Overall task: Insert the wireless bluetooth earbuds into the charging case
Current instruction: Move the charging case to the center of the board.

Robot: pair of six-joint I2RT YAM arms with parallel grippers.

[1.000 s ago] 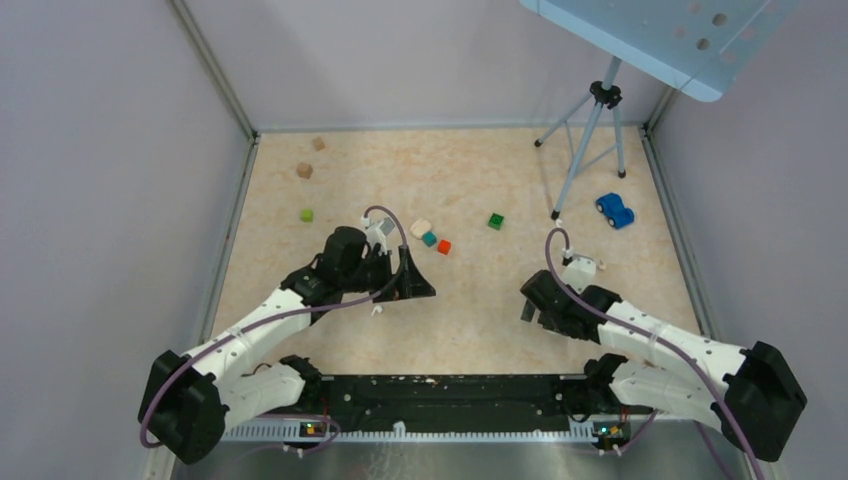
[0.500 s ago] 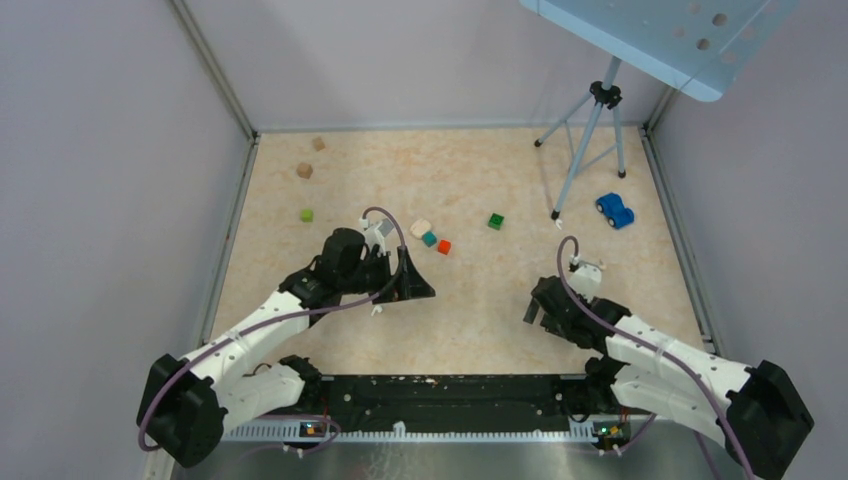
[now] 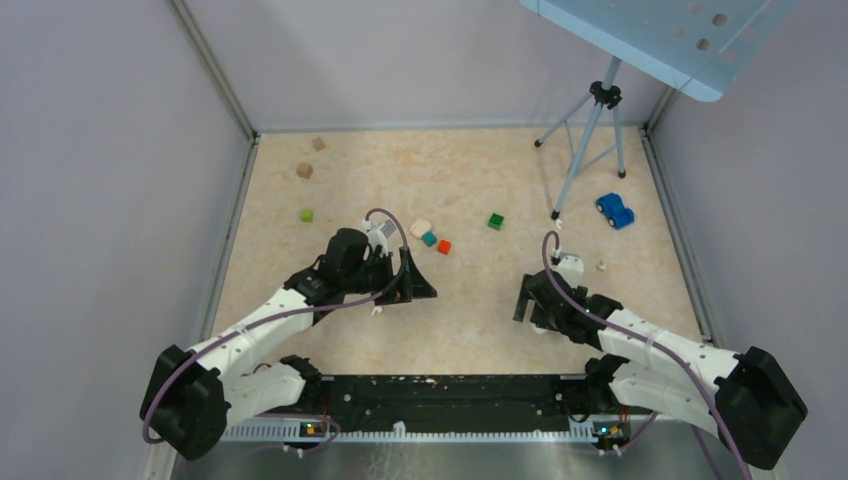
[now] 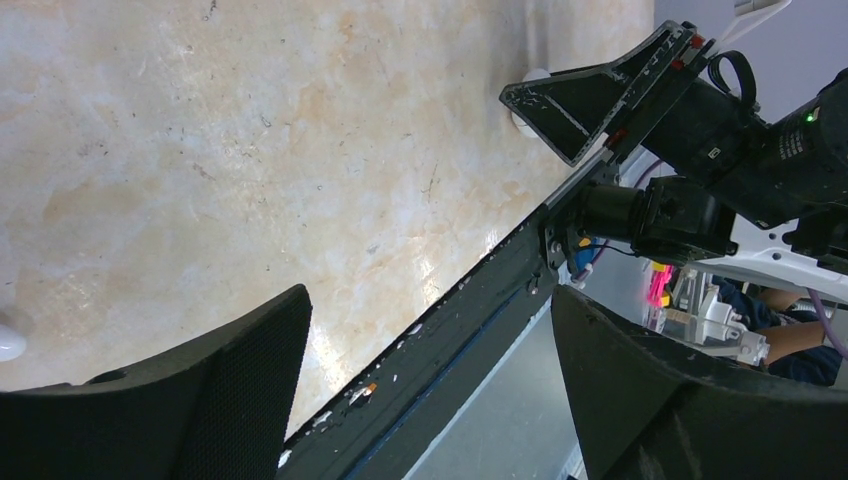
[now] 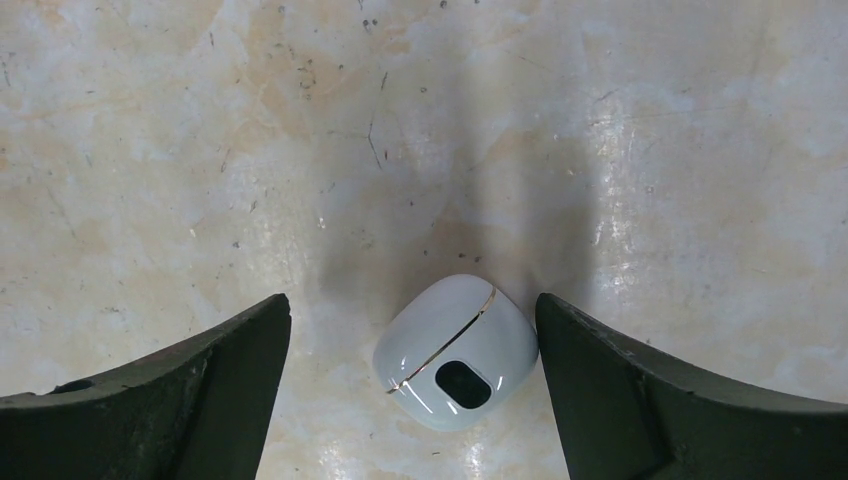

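A glossy white plastic charging case is seen on the marbled beige tabletop (image 5: 150,150), toward its near edge and right of the middle. It lies between the right fingers (image 5: 200,390), which are spread wide and stand apart from it. The left fingers (image 4: 220,390) are likewise spread, with a white earbud (image 3: 377,311) just beside them. A small cream-beige rounded object is found near the tabletop's middle, just beside a teal cube (image 3: 429,239).

Table (image 5: 150,150) bare around white piece (image 5: 455,352) — perhaps the charging case.
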